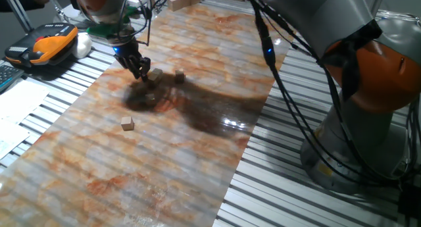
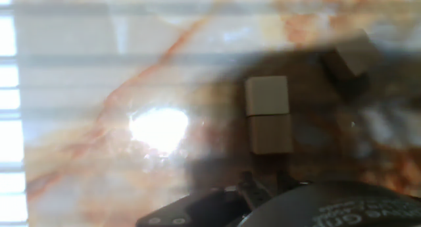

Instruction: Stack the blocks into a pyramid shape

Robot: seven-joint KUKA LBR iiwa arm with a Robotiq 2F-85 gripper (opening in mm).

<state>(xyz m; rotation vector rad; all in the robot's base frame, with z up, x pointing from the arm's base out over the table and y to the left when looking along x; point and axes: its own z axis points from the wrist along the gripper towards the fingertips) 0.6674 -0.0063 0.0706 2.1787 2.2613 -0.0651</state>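
Note:
At least four blocks show in the fixed view. One block (image 1: 156, 74) lies just right of my gripper (image 1: 140, 72), a second block (image 1: 179, 75) sits a little farther right, a third sits in the shadow below the gripper, and a fourth block (image 1: 127, 124) lies alone nearer the front. The arm's dark shadow covers the patch below the gripper and may hide more. In the blurred hand view, two blocks lie side by side straight ahead of my gripper (image 2: 267, 182), a pale one above a darker one. Another block (image 2: 345, 59) lies at the upper right. The fingers are dark and smeared, so their gap is unclear.
The marbled orange-and-white board (image 1: 99, 168) lies on a slatted metal table (image 1: 276, 187). An orange-and-black device (image 1: 49, 46) rests at the far left. Thick black cables (image 1: 289, 102) hang along the board's right side, and the arm's grey base (image 1: 355, 148) stands beyond them.

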